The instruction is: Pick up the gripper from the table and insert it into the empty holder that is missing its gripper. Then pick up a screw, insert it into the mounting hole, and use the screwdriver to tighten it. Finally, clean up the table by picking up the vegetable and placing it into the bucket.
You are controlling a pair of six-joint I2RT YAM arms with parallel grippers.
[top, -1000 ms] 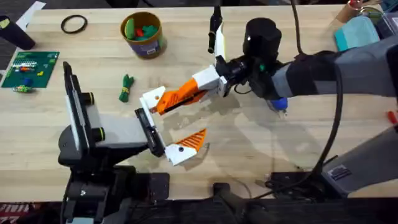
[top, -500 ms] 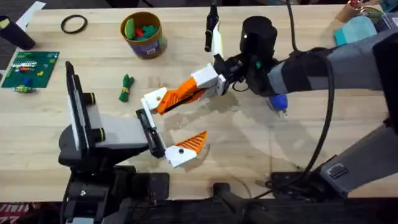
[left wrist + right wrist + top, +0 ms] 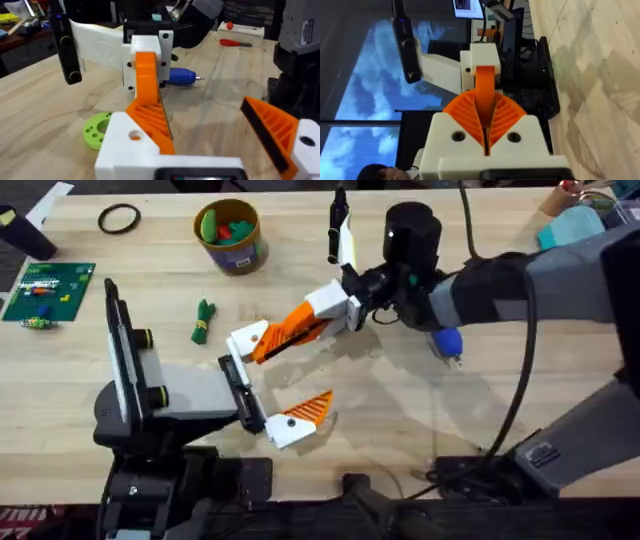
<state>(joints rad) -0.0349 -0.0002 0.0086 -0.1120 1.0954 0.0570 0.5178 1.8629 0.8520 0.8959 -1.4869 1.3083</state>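
The white gripper finger point(image 3: 247, 340) with its orange wedge tip sits at the far end of the black holder point(image 3: 243, 392) on the grey left arm. My right gripper point(image 3: 300, 330) is shut on that orange tip point(image 3: 485, 85), also seen from the left wrist point(image 3: 147, 75). The left gripper point(image 3: 275, 380) stands wide open, its other white and orange finger point(image 3: 297, 416) at the near end. The blue-handled screwdriver point(image 3: 447, 342) lies under the right arm. The dark green vegetable point(image 3: 203, 320) lies left of the holder. The bucket point(image 3: 230, 235) stands at the back.
A black ring point(image 3: 119, 218) and a green circuit board point(image 3: 48, 288) lie at the back left. A lime-green disc point(image 3: 97, 131) rests on the table point(image 3: 400, 420) beside the held finger. A red-handled tool point(image 3: 235, 43) lies far right.
My right arm has shifted slightly left and away, still holding the finger against the holder. The left arm has not moved.
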